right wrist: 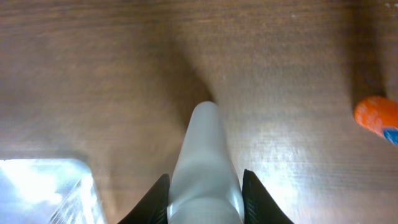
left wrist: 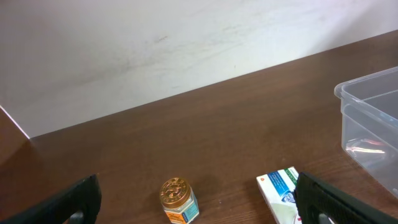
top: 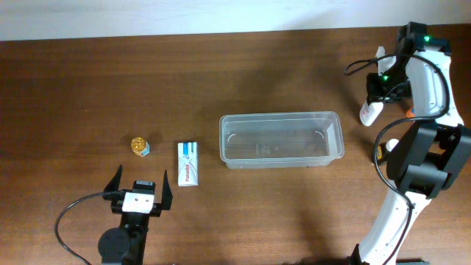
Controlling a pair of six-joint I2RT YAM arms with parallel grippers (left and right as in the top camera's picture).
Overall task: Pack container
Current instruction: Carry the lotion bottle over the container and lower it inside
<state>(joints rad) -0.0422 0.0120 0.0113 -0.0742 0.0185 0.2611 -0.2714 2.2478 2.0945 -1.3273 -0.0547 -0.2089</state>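
One container (top: 281, 141), one box (top: 190, 163), one jar (top: 140, 146); left pincer (top: 143, 172) apart, right pincer (right wrist: 206, 182) clamps one bottle (right wrist: 204, 140).

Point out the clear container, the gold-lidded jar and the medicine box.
clear container (top: 224, 140), overhead view, end wall nearest the box.
gold-lidded jar (top: 138, 144), overhead view, its gold lid.
medicine box (top: 190, 163), overhead view, middle of its top face.

soft even light; right wrist view blurred, container (right wrist: 43, 190) washed out, sheen on table (right wrist: 292, 180)
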